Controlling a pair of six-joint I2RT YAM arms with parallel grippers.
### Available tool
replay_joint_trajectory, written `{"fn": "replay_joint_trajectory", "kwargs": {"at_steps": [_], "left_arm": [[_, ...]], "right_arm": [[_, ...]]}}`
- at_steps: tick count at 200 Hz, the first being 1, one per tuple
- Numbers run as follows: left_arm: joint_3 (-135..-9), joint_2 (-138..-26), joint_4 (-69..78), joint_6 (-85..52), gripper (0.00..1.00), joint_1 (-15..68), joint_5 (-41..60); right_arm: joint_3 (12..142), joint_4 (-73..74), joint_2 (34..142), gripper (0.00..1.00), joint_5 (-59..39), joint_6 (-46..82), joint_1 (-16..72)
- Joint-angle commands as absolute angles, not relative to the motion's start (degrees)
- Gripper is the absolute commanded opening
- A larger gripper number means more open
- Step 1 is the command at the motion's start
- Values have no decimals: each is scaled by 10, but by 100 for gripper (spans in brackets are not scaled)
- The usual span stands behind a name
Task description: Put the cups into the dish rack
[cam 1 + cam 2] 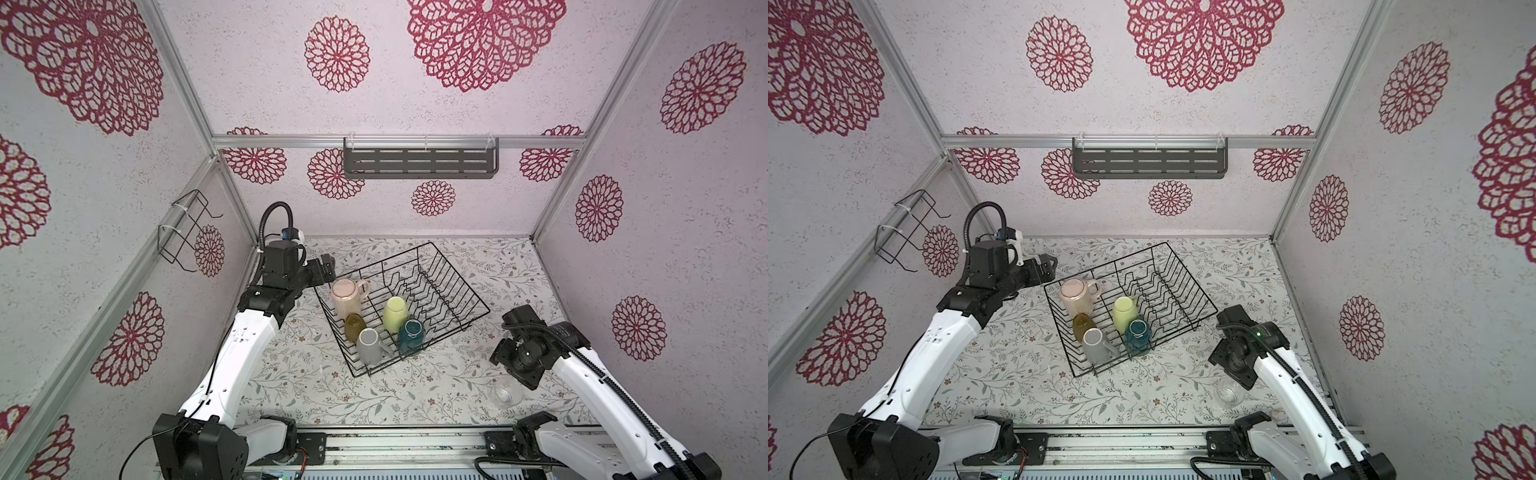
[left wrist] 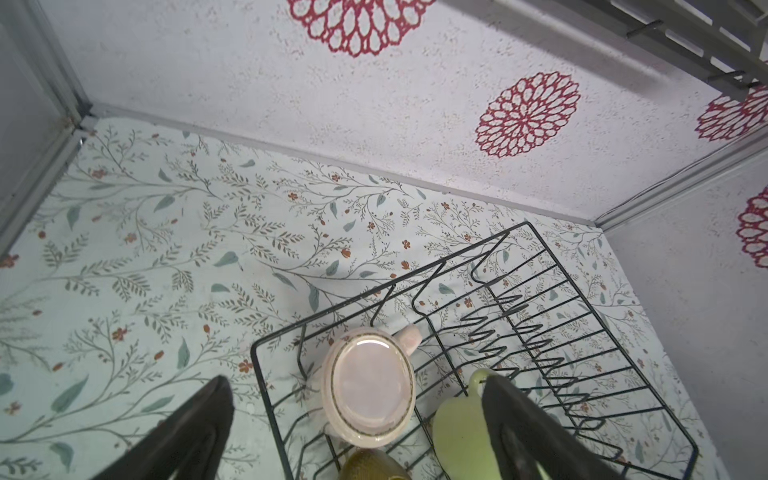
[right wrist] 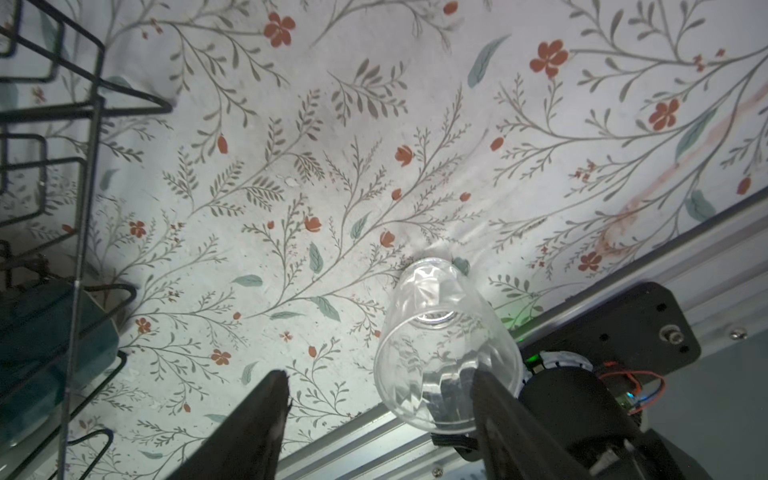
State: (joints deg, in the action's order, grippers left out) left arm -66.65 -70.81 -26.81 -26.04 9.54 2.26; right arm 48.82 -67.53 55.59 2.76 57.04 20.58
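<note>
The black wire dish rack (image 1: 457,291) sits mid-table, turned at an angle. Five cups stand mouth down in it: pink mug (image 1: 347,301), amber tumbler (image 1: 354,327), grey mug (image 1: 369,347), yellow-green mug (image 1: 395,314), teal mug (image 1: 410,336). The clear glass (image 1: 508,390) stands upright on the table near the front right. My right gripper (image 3: 378,374) hangs over the clear glass (image 3: 446,353), jaws apart. One fingertip lies over its mouth, the other is off to the side. My left gripper (image 1: 326,268) is open and empty above the pink mug (image 2: 368,386).
A grey slotted shelf (image 1: 419,162) hangs on the back wall and a small wire holder (image 1: 187,232) on the left wall. An aluminium rail (image 1: 395,444) runs along the table's front edge, just in front of the glass. Walls close in the table on three sides.
</note>
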Motion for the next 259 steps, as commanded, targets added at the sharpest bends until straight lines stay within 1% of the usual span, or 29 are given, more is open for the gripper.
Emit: {"fn": "replay_joint_trajectory", "kwargs": {"at_steps": [1, 10, 22, 28, 36, 39, 42, 58, 75, 86, 91, 96, 99, 105, 109, 114, 132, 149, 154, 168, 189, 210, 224, 240, 259], "left_arm": [[-650, -679, -250, -308, 97, 98, 36], [-643, -674, -249, -310, 97, 101, 41], [-638, -670, -257, -307, 97, 106, 44], [-637, -669, -265, -305, 97, 108, 43], [-636, -667, -277, -306, 97, 110, 37], [-634, -667, -281, -309, 97, 110, 34], [-633, -666, -284, -311, 97, 111, 31], [-624, -659, -296, -325, 97, 110, 22], [-609, -647, -298, -334, 97, 111, 24], [-600, -637, -298, -340, 97, 111, 24], [-596, -632, -298, -343, 97, 111, 24], [-593, -628, -299, -347, 97, 111, 24], [-591, -625, -301, -350, 97, 111, 25], [-588, -621, -305, -355, 97, 111, 26], [-586, -619, -309, -359, 97, 111, 28], [-587, -618, -317, -363, 98, 111, 34], [-584, -611, -338, -371, 99, 114, 55], [-571, -601, -344, -373, 100, 121, 74], [-567, -598, -344, -373, 100, 123, 77], [-561, -591, -354, -377, 99, 134, 77], [-544, -583, -360, -390, 98, 162, 70], [-521, -582, -350, -404, 97, 210, 69], [-518, -584, -356, -412, 97, 240, 51], [-516, -581, -360, -419, 97, 270, 29], [-521, -580, -365, -423, 96, 296, 18]], "right_arm": [[449, -674, 559, 71, -14, 594, 209], [431, -656, 566, 70, -25, 596, 215], [416, -640, 572, 63, -23, 602, 227], [411, -633, 573, 57, -21, 604, 233], [408, -627, 575, 53, -18, 607, 241], [407, -625, 575, 48, -15, 608, 243], [407, -623, 575, 46, -13, 608, 246], [402, -615, 578, 43, 1, 608, 256], [388, -599, 588, 38, -6, 606, 267], [383, -580, 590, 30, -8, 604, 288], [384, -573, 588, 22, -5, 607, 302], [388, -566, 587, 19, -1, 609, 317], [390, -563, 585, 14, 2, 610, 326], [397, -559, 583, 11, 10, 614, 343], [403, -559, 582, 6, 16, 615, 353], [411, -559, 583, 5, 22, 616, 363], [435, -566, 593, 3, 42, 617, 397], [448, -553, 610, 3, 38, 618, 433], [450, -545, 617, 1, 37, 618, 444], [467, -530, 646, 1, 49, 620, 493], [503, -515, 699, 5, 69, 617, 562], [543, -508, 742, 7, 80, 602, 606], [549, -495, 757, 11, 73, 595, 618], [537, -473, 767, 18, 51, 592, 620], [516, -447, 779, 21, 26, 592, 622]]}}
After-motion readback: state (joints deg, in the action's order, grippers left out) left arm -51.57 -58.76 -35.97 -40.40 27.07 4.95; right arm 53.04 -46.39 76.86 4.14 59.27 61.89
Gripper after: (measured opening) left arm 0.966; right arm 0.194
